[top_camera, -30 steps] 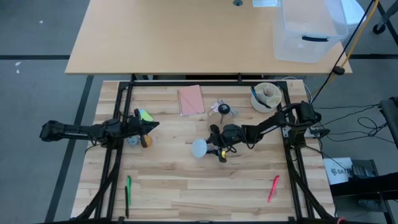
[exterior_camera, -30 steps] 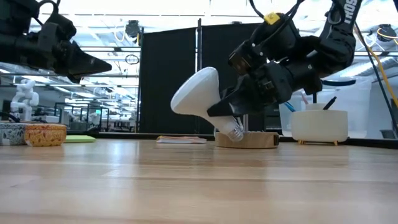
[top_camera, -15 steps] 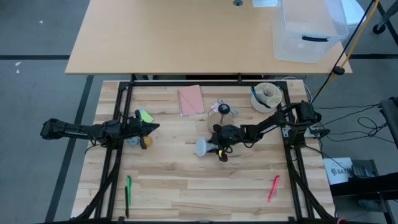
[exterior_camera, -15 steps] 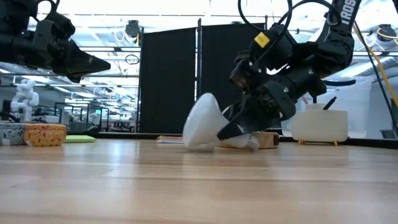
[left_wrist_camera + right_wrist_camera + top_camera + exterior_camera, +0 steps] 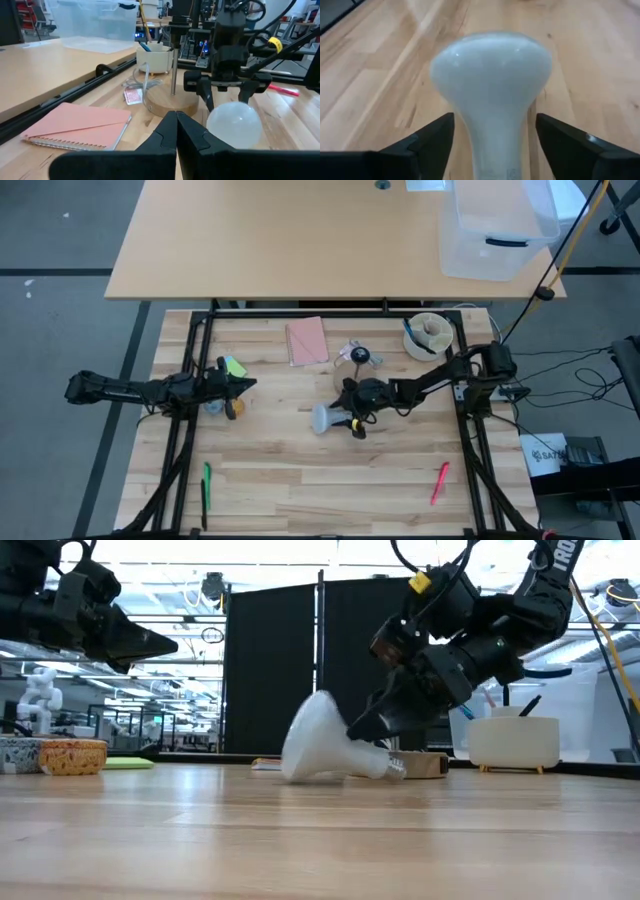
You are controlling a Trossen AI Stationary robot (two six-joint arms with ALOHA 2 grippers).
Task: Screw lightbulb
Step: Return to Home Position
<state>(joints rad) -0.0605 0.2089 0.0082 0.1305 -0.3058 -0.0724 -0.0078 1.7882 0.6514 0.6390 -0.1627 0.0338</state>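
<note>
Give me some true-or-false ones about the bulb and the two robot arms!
1. The bulb lies on its side on the table. True.
2. The right gripper is squeezing the bulb. False: it is open, with a gap on each side of the bulb.
3. The left gripper is shut. True.
4. The left gripper holds a pen. False: it holds nothing and hovers over the table's left side.

Pink notebook (image 5: pixel 307 341), wooden disc (image 5: pixel 350 353), white pen cup (image 5: pixel 429 336), green marker (image 5: pixel 206 484), red marker (image 5: pixel 439 482).
</note>
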